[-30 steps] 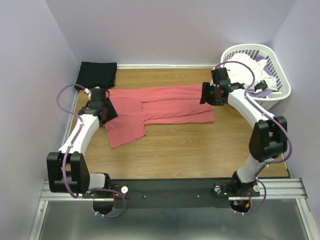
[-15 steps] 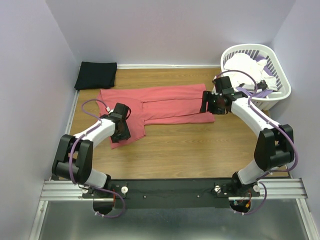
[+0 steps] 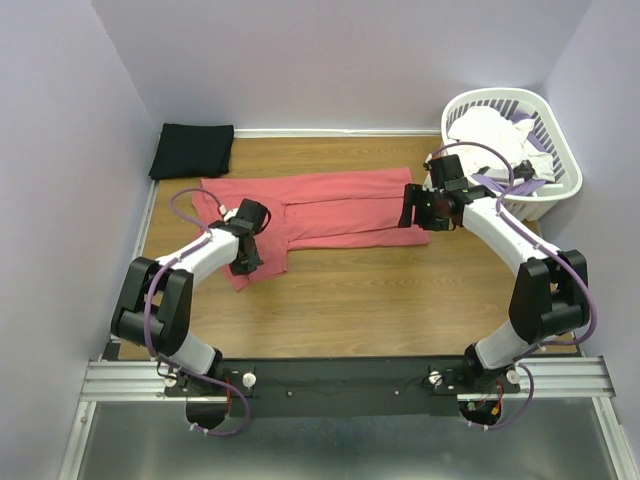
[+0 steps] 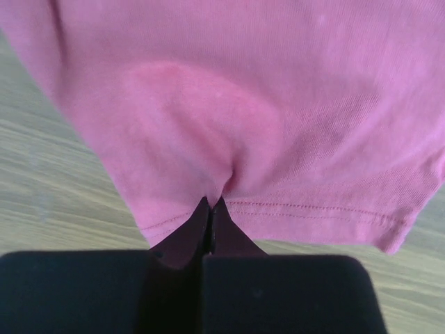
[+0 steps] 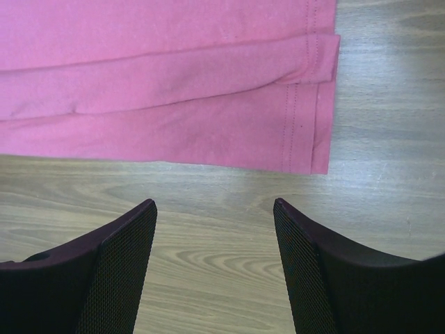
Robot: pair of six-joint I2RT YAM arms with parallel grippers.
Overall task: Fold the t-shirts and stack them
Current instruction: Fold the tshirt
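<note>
The coral-red t-shirt (image 3: 340, 205) lies flat across the middle of the bench (image 3: 400, 300), reaching from near the left edge toward the right edge, with its long sides partly folded in; on the left a flap of it points toward the near edge. The black t-shirt (image 3: 192, 150) sits folded in the far left corner; a white basket (image 3: 568, 180) of pale laundry stands in the far right corner.

The left hand (image 4: 210, 207) has its fingers pressed together on the stitched hem of that flap, and a small pucker of cloth rises just beyond the tips; the right hand (image 5: 215, 229) hangs with fingers apart over bare wood, just on the near side of the shirt's right hem corner, touching nothing.

The shirt looks thin, light and limp; it will likely sag from any single pinch, drag on the wood and hold no crease by itself. The doubled, stitched hems and corners seem the surest places to grip; taking two corners of one edge together should keep that edge straight. A shallow pinch may catch only the top layer, or slip off.
</note>
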